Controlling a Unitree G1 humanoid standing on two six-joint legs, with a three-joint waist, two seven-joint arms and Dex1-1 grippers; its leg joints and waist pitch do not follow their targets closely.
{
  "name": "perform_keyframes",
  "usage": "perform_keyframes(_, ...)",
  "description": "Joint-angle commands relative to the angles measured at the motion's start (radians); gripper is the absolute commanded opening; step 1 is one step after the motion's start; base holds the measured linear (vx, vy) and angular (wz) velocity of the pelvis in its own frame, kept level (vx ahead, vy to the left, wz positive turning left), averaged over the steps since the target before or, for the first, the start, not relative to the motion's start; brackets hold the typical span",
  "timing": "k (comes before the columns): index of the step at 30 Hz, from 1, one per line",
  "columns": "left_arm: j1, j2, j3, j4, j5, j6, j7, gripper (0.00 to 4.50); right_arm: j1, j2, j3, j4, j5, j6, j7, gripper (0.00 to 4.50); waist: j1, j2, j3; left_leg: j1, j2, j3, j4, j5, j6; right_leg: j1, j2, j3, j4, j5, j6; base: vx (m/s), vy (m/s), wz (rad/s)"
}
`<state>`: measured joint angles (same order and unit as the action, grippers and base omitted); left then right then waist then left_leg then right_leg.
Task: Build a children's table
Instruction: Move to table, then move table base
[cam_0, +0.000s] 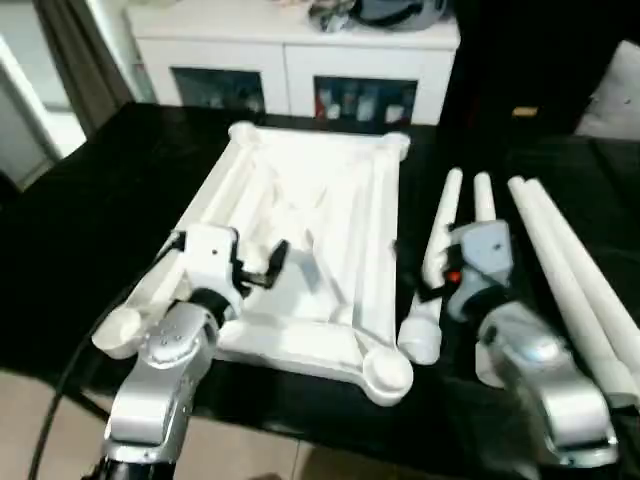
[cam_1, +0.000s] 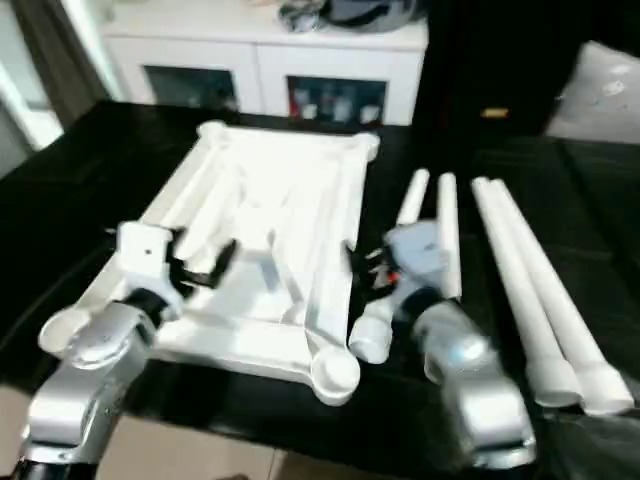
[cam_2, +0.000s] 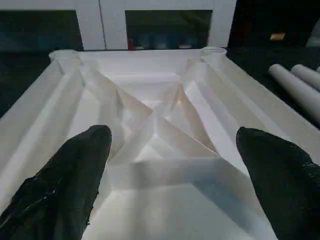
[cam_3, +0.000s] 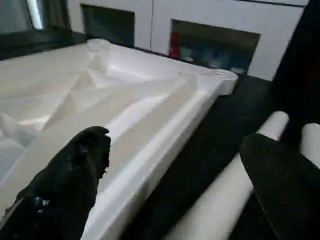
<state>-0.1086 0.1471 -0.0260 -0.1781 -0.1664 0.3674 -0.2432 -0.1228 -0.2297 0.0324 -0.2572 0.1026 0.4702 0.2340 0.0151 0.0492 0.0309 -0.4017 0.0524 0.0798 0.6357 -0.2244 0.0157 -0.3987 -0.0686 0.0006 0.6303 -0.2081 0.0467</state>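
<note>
Glass-door cabinet (cam_0: 290, 75) w/ bottles inside

The top (cam_0: 330, 200) looks like smooth white plastic, ribbed underside up, with a soft sheen where the light hits the ribs. The legs (cam_0: 560, 270) are the same white plastic, smooth tubes, slightly glossy. Everything sits on a black table (cam_0: 90, 230) that reads matt, maybe cloth, can't really tell. My forearms (cam_0: 165, 380) are brushed silver metal with bright glints. My fingers (cam_2: 65, 185) are black and kinda rough, grainy like rubber. The cabinet (cam_0: 290, 60) behind is flat white with dark, shiny glass doors.
</note>
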Motion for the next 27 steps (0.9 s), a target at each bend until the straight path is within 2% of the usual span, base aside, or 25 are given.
perform_keyframes(1, 0.006, 0.018, 0.012, 0.004, -0.019, 0.000, -0.030, 4.48, -0.023, -0.001, 0.008, -0.017, -0.004, 0.072, -0.005, 4.50, -0.007, -0.005, -0.038, 0.027, 0.133, -0.036, -0.093, -0.186, 0.000, 0.063, -0.063, 0.016, -0.067, 0.059, -0.228, -0.071, -0.024, 0.00)
perform_keyframes(2, 0.006, 0.019, 0.011, 0.004, -0.019, 0.000, -0.031, 4.48, -0.024, -0.001, 0.008, -0.017, -0.004, 0.074, -0.005, 4.50, -0.010, 0.005, -0.032, 0.030, 0.142, -0.044, -0.104, -0.268, -0.012, 0.062, -0.062, 0.015, -0.068, -0.046, -0.240, -0.071, -0.024, 0.00)
perform_keyframes(3, 0.005, 0.029, 0.009, 0.004, -0.019, -0.003, -0.044, 4.48, -0.032, -0.002, 0.009, -0.017, -0.003, 0.093, -0.009, 4.50, -0.014, 0.000, -0.026, 0.037, 0.143, -0.040, -0.110, -0.359, -0.026, 0.053, -0.057, 0.013, -0.080, -0.143, -0.238, -0.083, -0.009, 0.03)
perform_keyframes(4, 0.004, 0.059, -0.007, 0.002, -0.004, -0.008, -0.075, 4.48, -0.052, -0.001, 0.009, -0.012, -0.003, 0.126, -0.018, 4.50, -0.024, -0.007, -0.013, 0.045, 0.141, -0.037, -0.113, -0.521, -0.072, 0.038, -0.062, 0.015, -0.094, -0.331, -0.210, -0.089, -0.011, 0.05)
perform_keyframes(5, 0.004, 0.060, -0.008, 0.002, -0.003, -0.009, -0.076, 4.48, -0.053, -0.001, 0.009, -0.011, -0.003, 0.127, -0.018, 4.50, -0.027, -0.011, -0.009, 0.058, 0.135, -0.033, -0.109, -0.611, -0.110, 0.026, -0.071, 0.017, -0.113, -0.497, -0.164, -0.089, -0.011, 0.05)
perform_keyframes(6, 0.004, 0.072, -0.016, 0.000, 0.004, -0.010, -0.088, 4.48, -0.061, -0.002, 0.010, -0.007, -0.007, 0.135, -0.022, 4.50, -0.029, -0.016, -0.008, 0.062, 0.133, -0.030, -0.107, -0.630, -0.121, 0.021, -0.073, 0.018, -0.123, -0.554, -0.143, -0.101, -0.012, 0.01)
perform_keyframes(7, 0.006, 0.086, -0.025, -0.003, 0.004, -0.007, -0.112, 4.48, -0.073, 0.003, 0.003, -0.002, -0.006, 0.154, -0.033, 4.50, -0.033, -0.015, -0.003, 0.063, 0.130, -0.032, -0.107, -0.656, -0.134, 0.018, -0.076, 0.014, -0.135, -0.633, -0.106, -0.090, -0.003, -0.04)
perform_keyframes(8, 0.006, 0.090, -0.028, -0.003, 0.002, -0.006, -0.120, 4.48, -0.077, 0.005, 0.001, 0.000, -0.005, 0.161, -0.036, 4.50, -0.040, -0.018, -0.002, 0.055, 0.129, -0.039, -0.112, -0.669, -0.139, 0.023, -0.076, 0.009, -0.136, -0.664, -0.084, -0.090, -0.003, -0.04)
perform_keyframes(9, 0.006, 0.094, -0.031, -0.004, 0.001, -0.005, -0.129, 4.48, -0.081, 0.007, -0.002, 0.001, -0.005, 0.169, -0.040, 4.50, -0.042, -0.019, -0.003, 0.052, 0.130, -0.041, -0.114, -0.669, -0.140, 0.026, -0.077, 0.008, -0.134, -0.667, -0.078, -0.060, 0.009, -0.09)
perform_keyframes(10, 0.006, 0.120, -0.048, -0.012, -0.015, 0.009, -0.179, 4.48, -0.095, 0.007, -0.006, 0.001, -0.006, 0.166, -0.043, 4.50, -0.047, -0.027, -0.005, 0.048, 0.130, -0.042, -0.114, -0.649, -0.131, 0.025, -0.082, 0.011, -0.133, -0.664, -0.079, 0.000, 0.000, 0.00)
perform_keyframes(12, 0.005, 0.142, -0.062, -0.017, -0.029, 0.018, -0.221, 4.48, -0.105, 0.006, -0.008, 0.000, -0.006, 0.163, -0.042, 4.50, -0.048, -0.023, -0.008, 0.047, 0.130, -0.040, -0.114, -0.634, -0.129, 0.022, -0.084, 0.015, -0.132, -0.654, -0.085, 0.000, 0.000, 0.00)
perform_keyframes(13, 0.005, 0.142, -0.062, -0.017, -0.029, 0.018, -0.221, 4.48, -0.105, 0.006, -0.008, 0.000, -0.006, 0.163, -0.042, 4.50, -0.053, -0.023, -0.013, 0.032, 0.133, -0.044, -0.120, -0.591, -0.129, 0.035, -0.087, 0.016, -0.121, -0.585, -0.102, 0.000, 0.000, 0.00)
perform_keyframes(14, 0.003, 0.163, -0.074, -0.020, -0.037, 0.019, -0.258, 4.48, -0.110, 0.001, -0.006, -0.004, -0.006, 0.166, -0.035, 4.50, -0.053, -0.025, -0.016, 0.022, 0.136, -0.042, -0.121, -0.544, -0.128, 0.039, -0.086, 0.017, -0.115, -0.496, -0.123, 0.000, 0.000, 0.00)
perform_keyframes(15, -0.004, 0.188, -0.090, -0.011, -0.043, -0.011, -0.315, 4.31, -0.107, -0.020, -0.004, -0.016, 0.008, 0.160, 0.000, 4.50, -0.050, -0.024, -0.022, 0.023, 0.136, -0.039, -0.118, -0.513, -0.122, 0.039, -0.086, 0.020, -0.111, -0.445, -0.135, 0.000, 0.000, 0.00)
perform_keyframes(16, -0.013, 0.213, -0.106, 0.003, -0.051, -0.049, -0.381, 4.20, -0.097, -0.047, -0.005, -0.023, 0.018, 0.141, 0.036, 4.50, -0.049, -0.024, -0.021, 0.017, 0.138, -0.028, -0.117, -0.431, -0.093, 0.039, -0.084, 0.026, -0.103, -0.316, -0.175, 0.000, 0.000, 0.00)
perform_keyframes(18, -0.022, 0.242, -0.126, 0.013, -0.061, -0.070, -0.450, 4.13, -0.085, -0.079, -0.009, -0.028, 0.028, 0.119, 0.079, 4.50, -0.040, -0.027, -0.018, 0.022, 0.139, -0.020, -0.115, -0.433, -0.071, 0.037, -0.085, 0.028, -0.108, -0.341, -0.177, 0.000, 0.000, 0.00)
perform_keyframes(19, -0.048, 0.293, -0.172, 0.035, -0.068, -0.088, -0.573, 4.07, -0.056, -0.144, -0.025, -0.036, 0.053, 0.085, 0.162, 4.50, -0.038, -0.022, -0.016, 0.027, 0.140, -0.015, -0.113, -0.438, -0.064, 0.032, -0.086, 0.030, -0.108, -0.357, -0.190, 0.000, 0.000, 0.00)
perform_keyframes(20, -0.065, 0.315, -0.196, 0.052, -0.063, -0.093, -0.625, 3.98, -0.042, -0.179, -0.030, -0.040, 0.058, 0.071, 0.199, 4.50, -0.029, -0.016, -0.018, 0.030, 0.144, -0.012, -0.116, -0.442, -0.061, 0.034, -0.084, 0.030, -0.111, -0.365, -0.183, 0.000, 0.000, 0.00)
perform_keyframes(21, -0.070, 0.321, -0.204, 0.058, -0.060, -0.096, -0.640, 3.85, -0.038, -0.189, -0.031, -0.041, 0.058, 0.066, 0.209, 4.50, -0.026, -0.018, -0.021, 0.034, 0.146, -0.006, -0.115, -0.434, -0.059, 0.033, -0.082, 0.030, -0.107, -0.343, -0.188, 0.000, 0.000, 0.00)
perform_keyframes(22, -0.092, 0.340, -0.234, 0.090, -0.047, -0.109, -0.693, 3.67, -0.022, -0.220, -0.039, -0.049, 0.070, 0.043, 0.253, 4.50, -0.019, -0.002, -0.022, 0.038, 0.150, 0.007, -0.114, -0.377, -0.053, 0.033, -0.080, 0.031, -0.098, -0.247, -0.222, 0.000, 0.000, 0.00)
perform_keyframes(23, -0.099, 0.344, -0.243, 0.100, -0.043, -0.113, -0.707, 3.67, -0.018, -0.226, -0.042, -0.053, 0.077, 0.035, 0.267, 4.50, -0.020, -0.010, -0.022, 0.036, 0.150, 0.011, -0.115, -0.364, -0.047, 0.035, -0.077, 0.029, -0.103, -0.230, -0.226, 0.000, 0.000, 0.00)
perform_keyframes(24, -0.112, 0.350, -0.262, 0.124, -0.033, -0.122, -0.732, 3.63, -0.009, -0.242, -0.043, -0.064, 0.088, 0.031, 0.294, 4.50, -0.022, -0.015, -0.025, 0.030, 0.150, 0.011, -0.113, -0.343, -0.040, 0.042, -0.077, 0.028, -0.096, -0.205, -0.233, 0.051, -0.004, -0.01)
perform_keyframes(25, -0.120, 0.353, -0.272, 0.138, -0.027, -0.128, -0.746, 3.63, -0.004, -0.252, -0.044, -0.071, 0.094, 0.031, 0.310, 4.50, -0.015, -0.008, -0.030, 0.033, 0.151, 0.015, -0.111, -0.300, -0.024, 0.044, -0.076, 0.028, -0.095, -0.150, -0.242, 0.059, -0.005, -0.01)
perform_keyframes(26, -0.133, 0.357, -0.289, 0.160, -0.018, -0.138, -0.768, 3.52, 0.004, -0.267, -0.044, -0.083, 0.103, 0.033, 0.334, 4.50, -0.012, -0.009, -0.035, 0.033, 0.152, 0.018, -0.104, -0.226, 0.000, 0.052, -0.080, 0.029, -0.085, -0.057, -0.269, 0.059, -0.005, -0.01)
perform_keyframes(27, -0.140, 0.357, -0.297, 0.172, -0.011, -0.144, -0.776, 3.38, 0.008, -0.276, -0.042, -0.091, 0.106, 0.040, 0.344, 4.50, -0.011, -0.010, -0.035, 0.029, 0.151, 0.019, -0.104, -0.193, 0.016, 0.056, -0.080, 0.028, -0.085, -0.027, -0.278, 0.057, -0.013, 0.00)
